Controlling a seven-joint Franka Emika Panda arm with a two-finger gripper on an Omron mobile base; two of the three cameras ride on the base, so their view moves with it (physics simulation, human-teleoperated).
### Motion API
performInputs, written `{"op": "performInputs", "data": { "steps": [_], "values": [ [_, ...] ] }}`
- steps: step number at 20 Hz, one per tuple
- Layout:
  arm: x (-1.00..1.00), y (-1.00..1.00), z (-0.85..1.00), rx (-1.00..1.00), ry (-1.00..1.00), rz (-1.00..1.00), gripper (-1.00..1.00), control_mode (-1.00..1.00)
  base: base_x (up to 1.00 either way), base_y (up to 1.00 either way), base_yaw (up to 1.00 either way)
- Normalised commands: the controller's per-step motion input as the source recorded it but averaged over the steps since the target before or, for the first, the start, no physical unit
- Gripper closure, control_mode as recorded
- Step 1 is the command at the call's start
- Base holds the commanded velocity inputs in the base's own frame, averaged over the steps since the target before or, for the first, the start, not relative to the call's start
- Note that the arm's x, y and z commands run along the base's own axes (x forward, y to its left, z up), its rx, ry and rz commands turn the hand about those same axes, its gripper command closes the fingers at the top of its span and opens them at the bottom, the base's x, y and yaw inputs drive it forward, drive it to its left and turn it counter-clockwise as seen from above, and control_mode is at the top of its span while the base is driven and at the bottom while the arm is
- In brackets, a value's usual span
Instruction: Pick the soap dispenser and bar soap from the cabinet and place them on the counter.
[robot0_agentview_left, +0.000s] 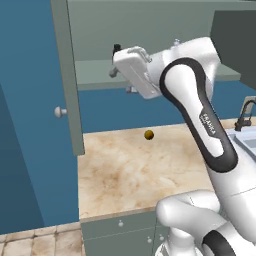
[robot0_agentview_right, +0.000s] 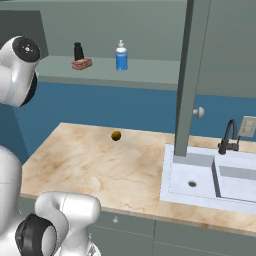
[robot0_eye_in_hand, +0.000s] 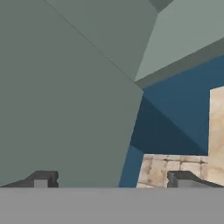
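On the inner shelf of the open cabinet (robot0_agentview_right: 100, 25) stands the blue soap dispenser (robot0_agentview_right: 121, 56) with its white pump top. Left of it lies the pinkish-red bar soap (robot0_agentview_right: 81, 63), close in front of a small black bottle (robot0_agentview_right: 78, 51). In the left base view my white hand (robot0_agentview_left: 134, 70) is raised in front of that shelf and covers the soaps; just the black bottle's top (robot0_agentview_left: 116, 48) and the tip of the white pump show above it. My gripper (robot0_eye_in_hand: 113, 181) is open and empty, its fingertips (robot0_eye_in_hand: 41, 179) wide apart, facing a grey-green cabinet panel. The marble counter (robot0_agentview_right: 100, 165) lies below.
A dark-yellow ball (robot0_agentview_right: 116, 135) rests on the counter near the blue back wall. Open cabinet doors hang at both sides (robot0_agentview_left: 65, 75) (robot0_agentview_right: 192, 75), each with a round knob. The pale sink (robot0_agentview_right: 175, 185) and black faucet (robot0_agentview_right: 228, 137) are at the right.
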Motion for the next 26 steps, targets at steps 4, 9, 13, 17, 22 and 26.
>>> {"op": "performInputs", "data": {
  "steps": [4, 9, 13, 17, 22, 26],
  "values": [
    [-0.21, -0.47, -0.13, -0.04, -0.26, 0.0, -1.0, -1.0, 0.0, 0.0, 0.0],
    [-0.32, -0.44, -0.07, -0.06, -0.33, 0.0, -1.0, -1.0, 0.0, 0.0, 0.0],
    [-0.32, -0.34, 0.0, -0.18, -0.28, -0.07, -1.0, -1.0, 0.0, 0.0, 0.0],
    [-0.32, -0.41, 0.08, -0.19, -0.1, -0.14, -1.0, -1.0, 0.0, 0.0, 0.0],
    [-0.1, -0.45, 0.09, -0.07, 0.08, -0.22, -1.0, -1.0, 0.0, 0.0, 0.0],
    [-0.03, -0.59, 0.0, 0.04, 0.21, -0.25, -1.0, -1.0, 0.0, 0.0, 0.0]
  ]
}}
